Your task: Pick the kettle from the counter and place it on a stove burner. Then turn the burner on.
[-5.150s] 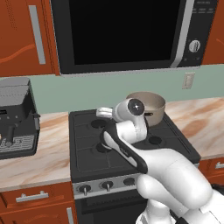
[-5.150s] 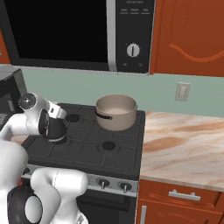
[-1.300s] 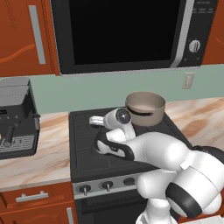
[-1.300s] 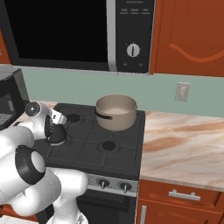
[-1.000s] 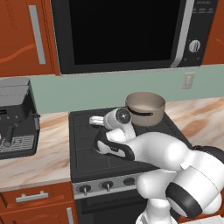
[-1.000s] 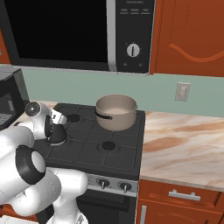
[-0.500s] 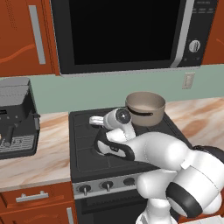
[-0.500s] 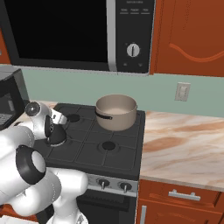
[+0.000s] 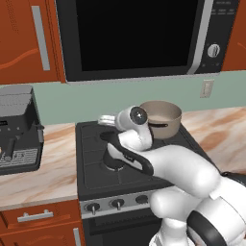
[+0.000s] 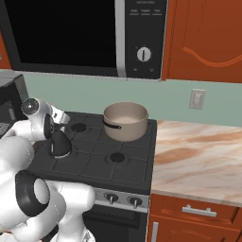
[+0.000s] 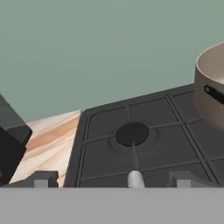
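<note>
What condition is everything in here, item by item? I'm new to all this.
kettle: upright on the front left stove burner, not gripped.
gripper: jaws open, at the kettle's top.
saucepan: upright on a rear burner, looks empty.
microwave: door shut.
stove knobs: too small to read their setting.
</note>
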Available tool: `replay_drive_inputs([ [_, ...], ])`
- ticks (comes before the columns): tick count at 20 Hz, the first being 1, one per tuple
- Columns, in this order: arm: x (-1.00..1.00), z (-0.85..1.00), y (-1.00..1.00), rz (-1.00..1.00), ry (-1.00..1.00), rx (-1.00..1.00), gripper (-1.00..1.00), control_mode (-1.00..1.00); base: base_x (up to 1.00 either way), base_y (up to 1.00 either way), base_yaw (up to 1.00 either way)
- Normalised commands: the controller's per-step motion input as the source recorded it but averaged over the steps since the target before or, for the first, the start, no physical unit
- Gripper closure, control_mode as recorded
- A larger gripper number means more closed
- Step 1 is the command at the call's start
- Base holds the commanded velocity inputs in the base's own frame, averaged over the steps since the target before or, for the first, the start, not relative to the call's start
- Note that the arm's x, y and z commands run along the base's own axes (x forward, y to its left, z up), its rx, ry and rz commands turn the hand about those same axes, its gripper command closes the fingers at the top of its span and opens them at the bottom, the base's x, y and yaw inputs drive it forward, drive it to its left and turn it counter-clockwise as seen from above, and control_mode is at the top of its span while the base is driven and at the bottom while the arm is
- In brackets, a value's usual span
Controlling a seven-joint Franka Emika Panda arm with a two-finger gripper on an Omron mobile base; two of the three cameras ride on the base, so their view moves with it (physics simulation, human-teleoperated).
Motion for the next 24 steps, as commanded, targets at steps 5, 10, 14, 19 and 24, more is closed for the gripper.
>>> replay_drive_inputs([
  [5, -0.70, 0.51, 0.01, 0.00, 0.00, -0.08, -1.00, -1.00, 0.00, 0.00, 0.00],
  [10, -1.00, -0.06, 0.02, 0.00, -0.08, -0.19, -1.00, -1.00, 0.00, 0.00, 0.00],
  [14, -1.00, -0.08, 0.00, 0.00, -0.08, -0.12, -1.00, -1.00, 0.00, 0.00, 0.00],
  [19, -1.00, 0.04, 0.06, 0.00, -0.02, -0.11, -1.00, -1.00, 0.00, 0.00, 0.00],
  [24, -1.00, -0.05, 0.14, 0.00, 0.00, -0.17, -1.00, -1.00, 0.00, 0.00, 0.00],
])
